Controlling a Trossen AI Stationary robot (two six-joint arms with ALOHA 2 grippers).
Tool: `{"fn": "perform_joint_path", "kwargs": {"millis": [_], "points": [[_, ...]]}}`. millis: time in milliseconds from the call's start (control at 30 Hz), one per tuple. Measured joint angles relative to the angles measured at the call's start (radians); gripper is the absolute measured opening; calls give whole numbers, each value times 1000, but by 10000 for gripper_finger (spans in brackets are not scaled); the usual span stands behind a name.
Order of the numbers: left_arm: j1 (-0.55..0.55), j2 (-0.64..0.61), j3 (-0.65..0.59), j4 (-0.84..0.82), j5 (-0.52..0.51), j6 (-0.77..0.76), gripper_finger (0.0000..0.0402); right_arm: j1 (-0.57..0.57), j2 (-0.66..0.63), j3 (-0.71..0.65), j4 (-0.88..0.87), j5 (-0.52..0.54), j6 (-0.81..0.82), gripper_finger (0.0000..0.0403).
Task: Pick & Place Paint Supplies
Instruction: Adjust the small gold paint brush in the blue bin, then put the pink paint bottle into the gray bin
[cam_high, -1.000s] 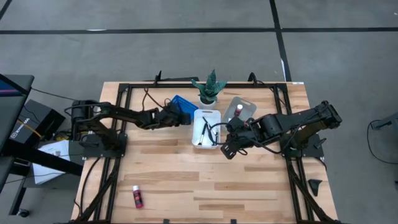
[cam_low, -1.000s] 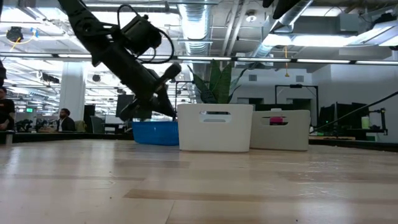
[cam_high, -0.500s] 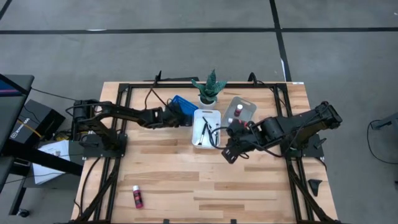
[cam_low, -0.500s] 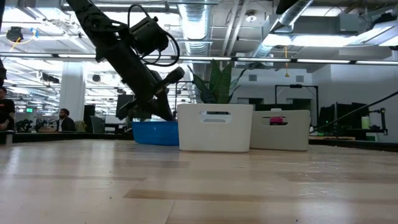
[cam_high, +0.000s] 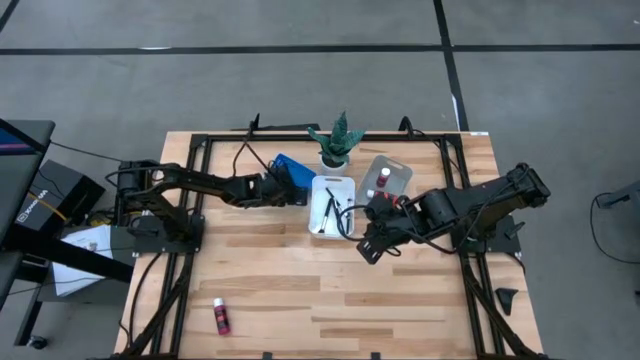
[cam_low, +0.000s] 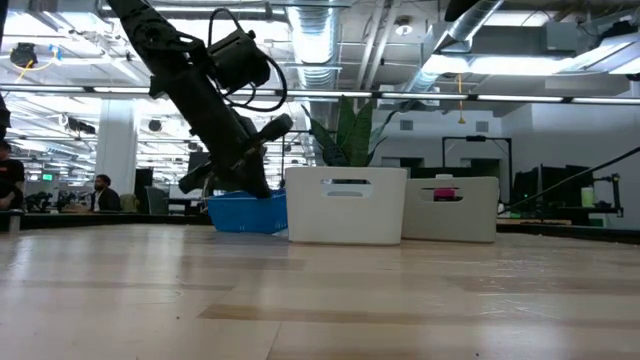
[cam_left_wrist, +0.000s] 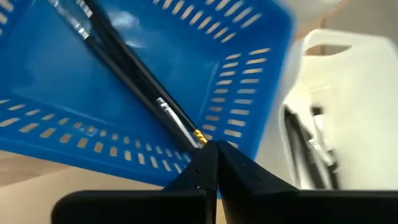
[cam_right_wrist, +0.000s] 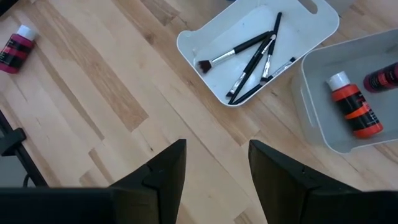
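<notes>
The blue tray stands at the far middle of the table, with two dark paintbrushes lying in it. My left gripper is shut and slants down into the tray's corner. The white tray holds several brushes. Beside it, the grey tray holds an orange-red bottle and a darker red one. A pink bottle lies on the table near the front left. My right gripper hovers open above bare wood, nearer than the white tray. My left gripper's shut fingertips meet on the gold-ferruled end of one dark paintbrush, in the blue tray's corner. They come slanting down from the table's left. The rest of the brush lies along the tray's floor. Whether the tips also touch the tray's wall, I cannot tell.
A small green potted plant stands behind the trays. A black frame runs around the table's edges. Bare wood lies between the trays and the near edge. People sit in the room beyond the table, in the low view.
My left gripper has tipped more steeply down at the blue tray, staying shut. In the low view the blue tray has shifted a little and now sits slightly askew.
</notes>
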Motion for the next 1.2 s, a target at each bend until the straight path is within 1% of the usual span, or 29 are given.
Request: {"fn": "perform_joint_path", "kwargs": {"millis": [133,333,400,567,700,867,933,1000,1200], "points": [[-6,0,0,-27,-14,0,0,0,0,0,0,0,0,170],[-6,-13,0,16,-22,1,0,0,0,0,0,-3,0,170],[-6,-29,1,25,-40,2,0,0,0,0,0,-4,0,170],[-2,-98,0,17,-76,23,0,0,0,0,1,-4,0,170],[9,-165,0,18,-80,62,0,0,0,0,4,-4,-1,170],[10,-273,0,21,-74,188,0,0,0,0,5,-1,0,170],[7,-319,0,27,-44,277,0,0,0,0,5,0,0,170],[7,-369,0,22,23,373,0,0,0,0,7,1,-2,170],[-5,-502,0,22,331,588,0,0,0,0,9,32,-27,170]]}}
